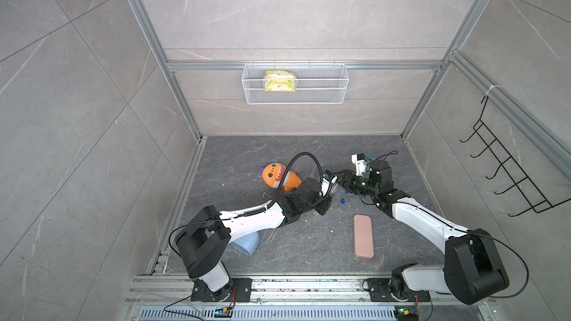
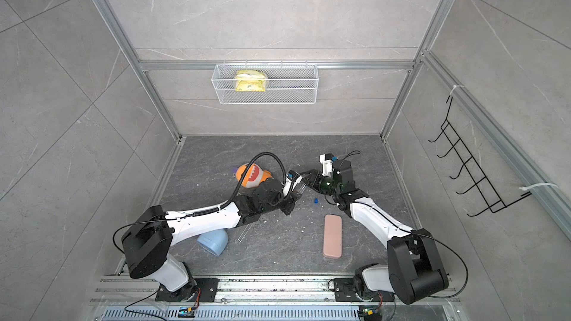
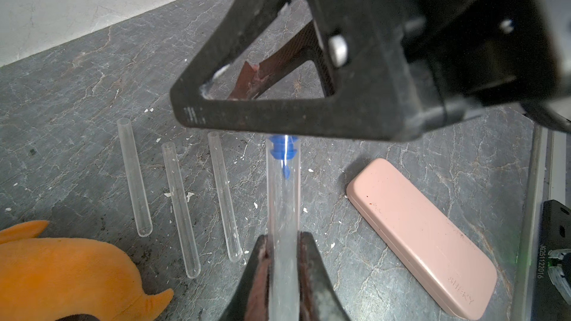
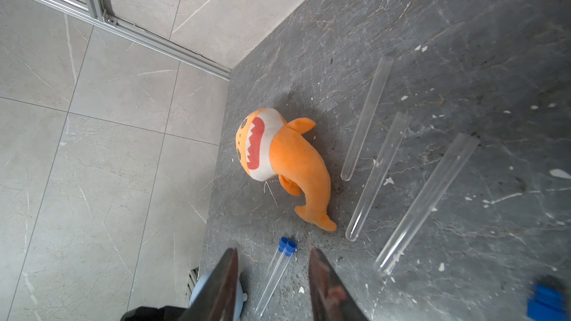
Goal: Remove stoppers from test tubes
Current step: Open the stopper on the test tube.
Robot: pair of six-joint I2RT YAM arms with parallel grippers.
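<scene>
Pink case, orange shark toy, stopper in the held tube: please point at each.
pink case (image 3: pixel 423 236), left wrist view, middle of its lid.
orange shark toy (image 4: pixel 293 162), right wrist view, middle of its body.
stopper (image 3: pixel 278 146), left wrist view, its blue head.

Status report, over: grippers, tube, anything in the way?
Left gripper shut on stoppered test tube. Right gripper open, by its blue stopper, not gripping. Three bare tubes, pink case nearby, none blocking.
</scene>
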